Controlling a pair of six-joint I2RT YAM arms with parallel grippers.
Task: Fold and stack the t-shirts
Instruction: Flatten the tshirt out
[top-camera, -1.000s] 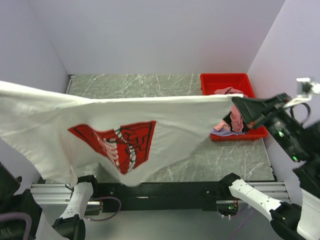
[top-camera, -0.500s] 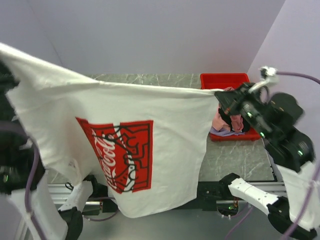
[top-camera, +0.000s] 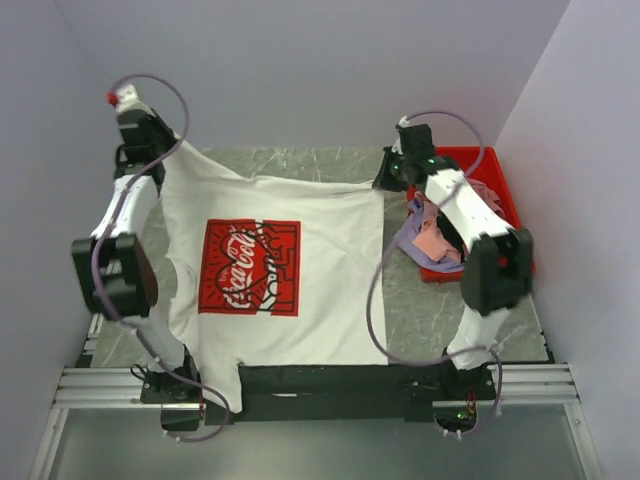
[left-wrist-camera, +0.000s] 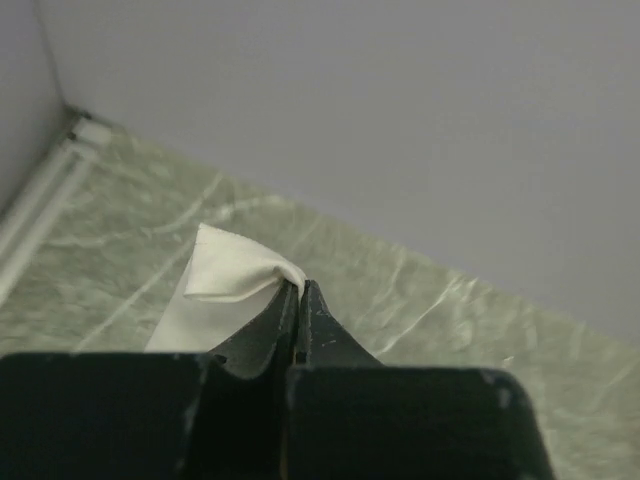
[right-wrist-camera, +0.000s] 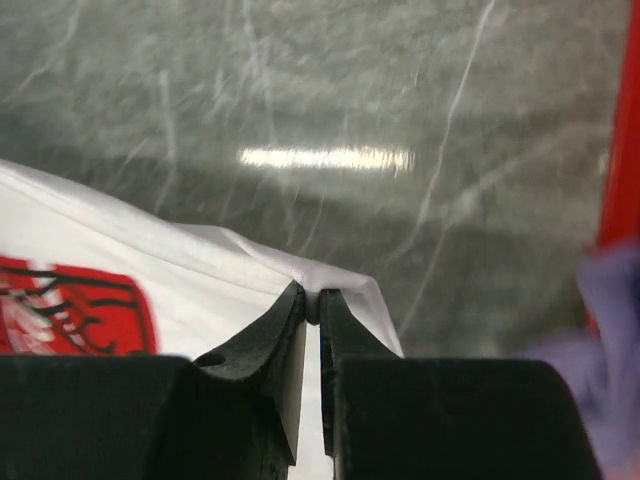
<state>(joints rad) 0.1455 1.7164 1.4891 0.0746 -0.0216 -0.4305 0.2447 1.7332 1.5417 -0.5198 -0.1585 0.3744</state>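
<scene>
Inside red bin (top-camera: 488, 157), crumpled t-shirts (top-camera: 432, 236)

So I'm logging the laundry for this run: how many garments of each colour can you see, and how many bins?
white t-shirt, red print: 1
pink garment: 1
lavender garment: 1
red bin: 1
Total: 4 visible; the bin may hide more.
</scene>
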